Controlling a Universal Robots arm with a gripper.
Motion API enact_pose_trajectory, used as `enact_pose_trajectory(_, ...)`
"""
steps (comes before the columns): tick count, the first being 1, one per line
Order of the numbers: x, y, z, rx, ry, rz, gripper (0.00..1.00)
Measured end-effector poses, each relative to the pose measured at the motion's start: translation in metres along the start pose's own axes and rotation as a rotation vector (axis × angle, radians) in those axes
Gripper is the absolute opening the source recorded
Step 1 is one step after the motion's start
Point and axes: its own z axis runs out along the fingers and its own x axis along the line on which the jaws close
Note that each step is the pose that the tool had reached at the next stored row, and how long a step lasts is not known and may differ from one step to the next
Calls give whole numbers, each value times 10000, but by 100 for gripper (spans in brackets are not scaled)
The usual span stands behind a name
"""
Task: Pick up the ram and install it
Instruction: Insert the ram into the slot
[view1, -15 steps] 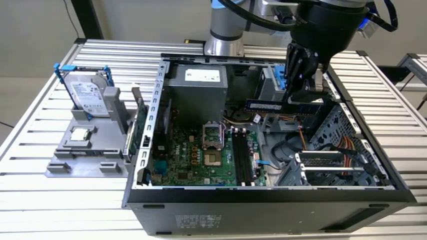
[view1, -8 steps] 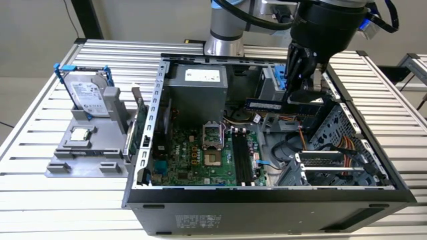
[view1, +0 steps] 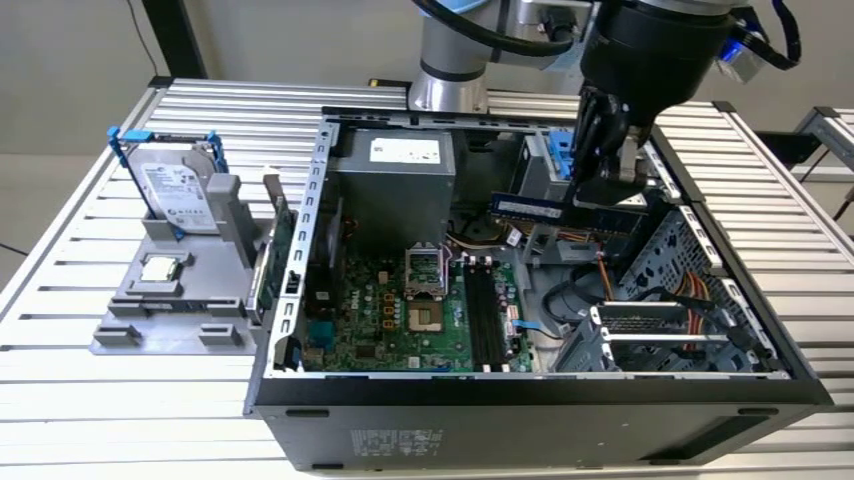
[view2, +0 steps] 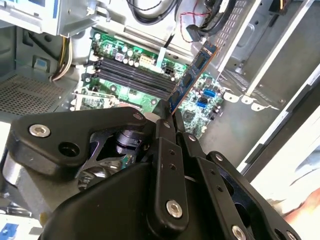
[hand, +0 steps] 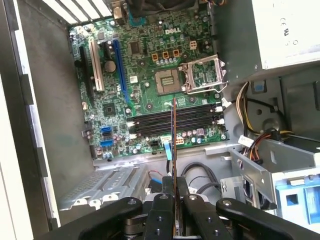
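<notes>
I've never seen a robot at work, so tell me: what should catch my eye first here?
The black gripper holds the ram in the air over the green motherboard of the open computer case. On the exterior view's left, a silver hard drive stands in a grey holder.

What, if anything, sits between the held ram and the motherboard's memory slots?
Nothing visible. The gripper holds the ram above the open case; in the first wrist view the memory slots lie bare beneath it.
</notes>
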Motion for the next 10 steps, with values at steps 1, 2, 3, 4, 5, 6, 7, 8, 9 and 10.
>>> enact_pose_trajectory(1, 0, 0, 0, -4, -1, 71, 0)
enact_pose_trajectory(2, 0, 0, 0, -7, -2, 140, 0)
enact_pose_trajectory(3, 0, 0, 0, -12, -3, 213, 0)
enact_pose_trajectory(4, 0, 0, 0, -16, -4, 277, 0)
enact_pose_trajectory(5, 0, 0, 0, -19, -4, 337, 0)
enact_pose_trajectory(6, 0, 0, 0, -23, -5, 401, 0)
enact_pose_trajectory(7, 0, 0, 0, -26, -7, 466, 0)
enact_pose_trajectory(8, 0, 0, 0, -30, -7, 526, 0)
enact_pose_trajectory(9, 0, 0, 0, -33, -7, 591, 0)
enact_pose_trajectory(10, 0, 0, 0, -37, -8, 657, 0)
